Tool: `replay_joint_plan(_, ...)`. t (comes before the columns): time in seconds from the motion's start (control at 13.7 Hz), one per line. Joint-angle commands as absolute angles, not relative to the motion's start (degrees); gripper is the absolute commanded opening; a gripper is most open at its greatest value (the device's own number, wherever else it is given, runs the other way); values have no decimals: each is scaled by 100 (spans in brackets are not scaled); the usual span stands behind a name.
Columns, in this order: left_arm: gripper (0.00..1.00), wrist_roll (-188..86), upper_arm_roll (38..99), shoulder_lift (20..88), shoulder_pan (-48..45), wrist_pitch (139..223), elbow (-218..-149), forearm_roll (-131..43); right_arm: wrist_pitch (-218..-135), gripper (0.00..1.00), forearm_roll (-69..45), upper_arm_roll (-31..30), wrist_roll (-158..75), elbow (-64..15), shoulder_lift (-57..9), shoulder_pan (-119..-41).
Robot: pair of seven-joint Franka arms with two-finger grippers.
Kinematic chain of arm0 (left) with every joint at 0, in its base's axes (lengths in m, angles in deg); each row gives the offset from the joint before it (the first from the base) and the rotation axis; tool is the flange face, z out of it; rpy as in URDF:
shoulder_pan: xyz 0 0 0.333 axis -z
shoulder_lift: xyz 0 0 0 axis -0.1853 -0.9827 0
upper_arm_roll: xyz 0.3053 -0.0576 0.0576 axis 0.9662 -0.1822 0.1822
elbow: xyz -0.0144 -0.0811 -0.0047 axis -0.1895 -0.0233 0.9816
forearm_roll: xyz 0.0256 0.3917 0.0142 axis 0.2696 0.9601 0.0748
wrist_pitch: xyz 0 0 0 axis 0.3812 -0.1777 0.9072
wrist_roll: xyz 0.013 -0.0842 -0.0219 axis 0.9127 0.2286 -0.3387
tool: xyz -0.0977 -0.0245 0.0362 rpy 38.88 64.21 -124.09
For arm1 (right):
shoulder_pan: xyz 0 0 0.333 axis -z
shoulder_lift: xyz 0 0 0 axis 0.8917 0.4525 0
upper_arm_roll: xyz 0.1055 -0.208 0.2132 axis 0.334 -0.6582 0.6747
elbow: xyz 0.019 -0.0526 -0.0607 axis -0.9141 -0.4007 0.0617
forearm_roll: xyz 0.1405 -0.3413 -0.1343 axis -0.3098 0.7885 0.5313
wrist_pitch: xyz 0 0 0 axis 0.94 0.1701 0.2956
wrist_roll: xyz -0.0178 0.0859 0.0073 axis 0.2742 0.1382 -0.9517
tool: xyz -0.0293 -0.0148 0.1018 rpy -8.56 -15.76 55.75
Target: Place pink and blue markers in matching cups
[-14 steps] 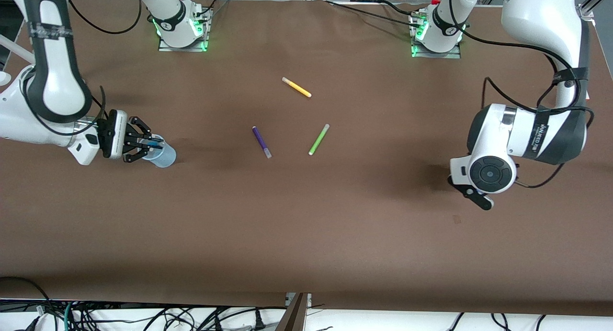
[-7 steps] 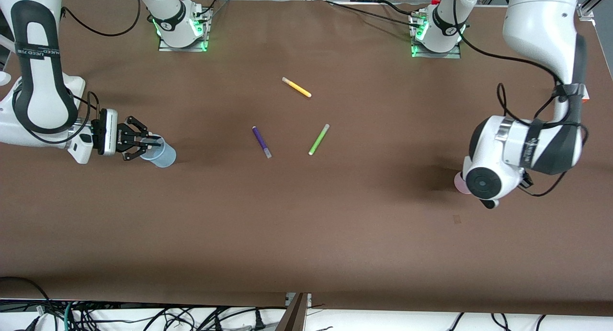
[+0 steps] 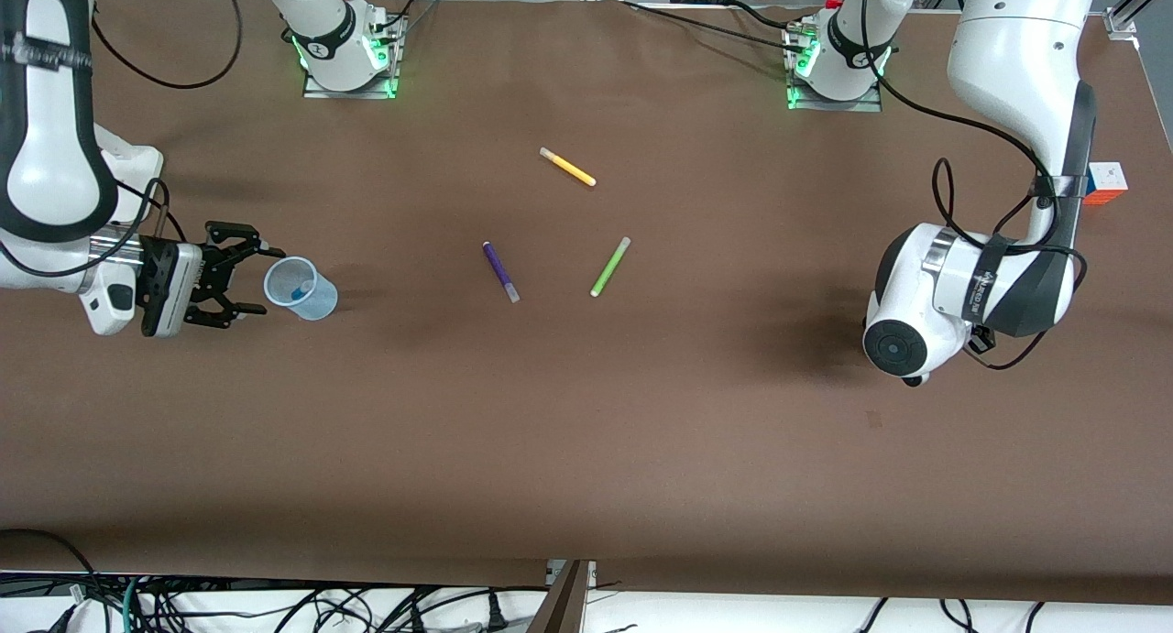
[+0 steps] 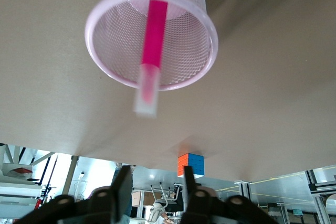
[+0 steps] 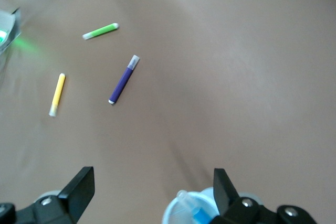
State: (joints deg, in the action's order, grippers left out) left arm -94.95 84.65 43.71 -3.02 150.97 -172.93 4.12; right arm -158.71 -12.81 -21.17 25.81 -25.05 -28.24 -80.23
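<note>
The pale blue cup (image 3: pixel 301 288) stands upright near the right arm's end of the table, with the blue marker (image 3: pixel 297 294) inside it. My right gripper (image 3: pixel 257 280) is open and empty, just beside the cup. In the right wrist view, the cup (image 5: pixel 195 209) and marker (image 5: pixel 201 215) sit close to one finger. The pale pink cup (image 4: pixel 152 30) holds the pink marker (image 4: pixel 153 51), cap end up. My left gripper (image 4: pixel 155 174) is open and empty above it. In the front view the left arm's wrist hides the gripper and the pink cup.
A dark purple pen (image 3: pixel 500 271), a lime green pen (image 3: pixel 609 267) and a yellow pen (image 3: pixel 567 167) lie mid-table. A colour cube (image 3: pixel 1106 182) sits at the left arm's end.
My right gripper has opened and drawn back from the blue cup, leaving the blue marker inside. My left arm has shifted and now covers the pink cup in the front view.
</note>
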Motion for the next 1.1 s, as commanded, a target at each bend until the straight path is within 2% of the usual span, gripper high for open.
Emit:
replay_joint_plan(0.0,100,-9468,8439,4592,-329,15089,-17247,445,-15387,100,-391,-2078,-127,-1718,-2779,-8504)
replay_joint_plan(0.37,100,-9214,8527,5207,-646,15037,-16790,-1539,-14622,100,726,-2078,-3759,-1056,-2797,-9235)
replay_joint_plan(0.51,100,-8968,8527,5601,-672,14976,-16781,-1944,-14157,100,930,-2061,-4720,-847,-2823,-9306)
replay_joint_plan(0.66,100,-8381,8536,6085,-795,14870,-16772,-2664,-14049,100,1175,-1982,-4751,-792,-3103,-9079)
replay_joint_plan(0.88,100,-8237,8501,6324,-787,14835,-16133,-2693,-13918,100,2208,-492,-4750,-871,-3840,-7781)
replay_joint_plan(1.02,100,-8220,8501,6316,-787,14799,-15771,-2737,-14014,100,2784,-181,-4733,-994,-4307,-7383)
